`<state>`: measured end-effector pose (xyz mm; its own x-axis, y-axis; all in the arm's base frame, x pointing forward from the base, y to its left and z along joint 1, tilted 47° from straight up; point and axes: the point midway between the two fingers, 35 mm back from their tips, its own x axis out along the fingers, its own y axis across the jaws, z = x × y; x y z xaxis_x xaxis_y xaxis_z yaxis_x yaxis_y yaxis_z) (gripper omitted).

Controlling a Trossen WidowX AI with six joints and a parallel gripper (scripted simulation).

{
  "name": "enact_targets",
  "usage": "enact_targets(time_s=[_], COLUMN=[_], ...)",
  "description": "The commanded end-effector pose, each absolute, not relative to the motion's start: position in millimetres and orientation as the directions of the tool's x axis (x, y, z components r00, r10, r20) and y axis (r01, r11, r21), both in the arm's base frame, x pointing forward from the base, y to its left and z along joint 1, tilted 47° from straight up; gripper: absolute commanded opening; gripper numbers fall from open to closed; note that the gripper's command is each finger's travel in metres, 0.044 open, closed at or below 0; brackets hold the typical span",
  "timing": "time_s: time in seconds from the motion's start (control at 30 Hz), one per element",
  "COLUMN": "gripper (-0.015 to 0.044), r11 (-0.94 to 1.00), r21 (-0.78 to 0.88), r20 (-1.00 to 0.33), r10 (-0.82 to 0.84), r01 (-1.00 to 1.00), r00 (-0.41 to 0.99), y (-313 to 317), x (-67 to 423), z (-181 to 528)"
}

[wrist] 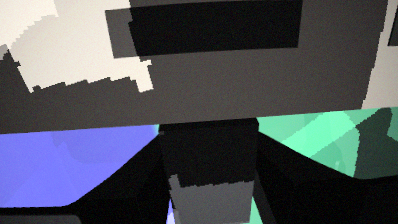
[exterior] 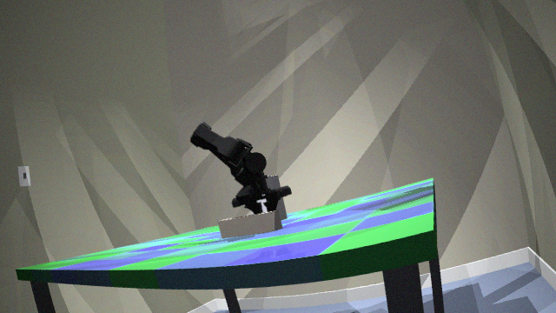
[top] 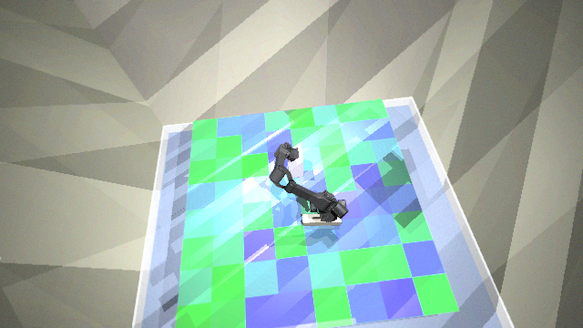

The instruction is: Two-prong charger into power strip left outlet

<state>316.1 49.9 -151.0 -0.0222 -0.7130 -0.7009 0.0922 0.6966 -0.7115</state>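
Top view: the arm [top: 304,193] reaches down over the power strip [top: 321,220] on the table [top: 291,282].

Exterior view: the arm slants down to the right toward the strip, keeping the prongs square to the shutter.

Wrist view: the fingers are clamped on the charger [wrist: 210,165], which meets the strip's face with its prongs hidden.

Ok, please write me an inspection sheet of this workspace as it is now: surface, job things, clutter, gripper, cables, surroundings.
Surface: table with a green, blue and cyan checkered top on dark legs.
Job's things: grey power strip lies on the table; dark charger sits against its face, and no prongs show in the wrist view.
Clutter: nothing seen.
Grippers: gripper is shut on the charger, directly above the power strip.
Cables: nothing seen.
Surroundings: beige patterned walls; a wall switch at the left; a pale raised border on the floor around the table.
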Motion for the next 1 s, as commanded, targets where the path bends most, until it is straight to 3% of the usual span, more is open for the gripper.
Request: enact_targets(time_s=[0.0, 0.97], gripper=[0.0, 0.0], r11=[0.697, 0.697], r21=[-0.711, -0.711], r20=[-0.701, -0.701], r10=[-0.713, -0.713], r01=[0.097, 0.097], r00=[-0.016, -0.015], y=[49.4, 48.1], x=[320.9, 332.4], z=[-150.6, -150.2])
